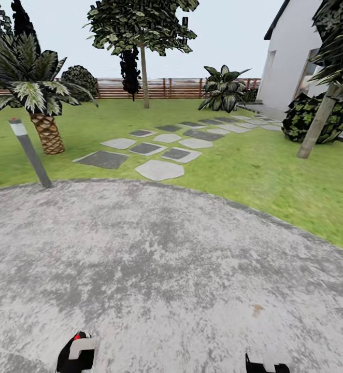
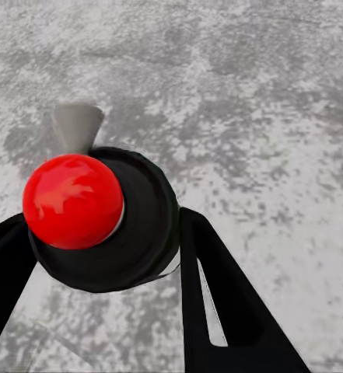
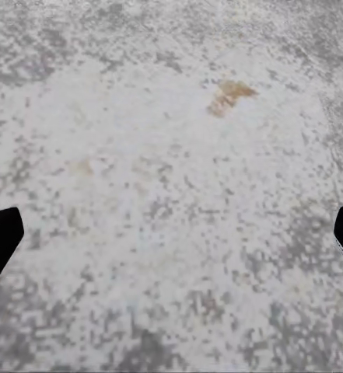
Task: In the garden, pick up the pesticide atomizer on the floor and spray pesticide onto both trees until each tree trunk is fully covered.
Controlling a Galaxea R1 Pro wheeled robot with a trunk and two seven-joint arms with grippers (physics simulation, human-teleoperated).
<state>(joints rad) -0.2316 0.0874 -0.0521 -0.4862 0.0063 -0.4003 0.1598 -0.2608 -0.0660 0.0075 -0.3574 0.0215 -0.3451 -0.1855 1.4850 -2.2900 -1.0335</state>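
The pesticide atomizer (image 2: pixel 144 225), a dark round bottle with a red top and a grey nozzle, sits between the black fingers of my left gripper (image 2: pixel 101 241), which is shut on it above the concrete floor (image 2: pixel 264 116). In the head view the left gripper (image 1: pixel 77 355) is at the lower edge with the atomizer's red top (image 1: pixel 77 336) peeking out. My right gripper (image 3: pixel 171 237) hangs open over bare floor; it shows too as right gripper (image 1: pixel 265 367). One tree trunk (image 1: pixel 144 77) stands far ahead by the fence, and a leaning tree trunk (image 1: pixel 316 127) rises at the right.
A grey bollard post (image 1: pixel 30 153) leans at the paving's left edge beside a short palm (image 1: pixel 46 129). Stepping stones (image 1: pixel 158 150) cross the lawn (image 1: pixel 254 171) toward a white house (image 1: pixel 288 62). A dark bush (image 1: pixel 306 116) sits by the right tree. A slat fence (image 1: pixel 176 88) closes the back.
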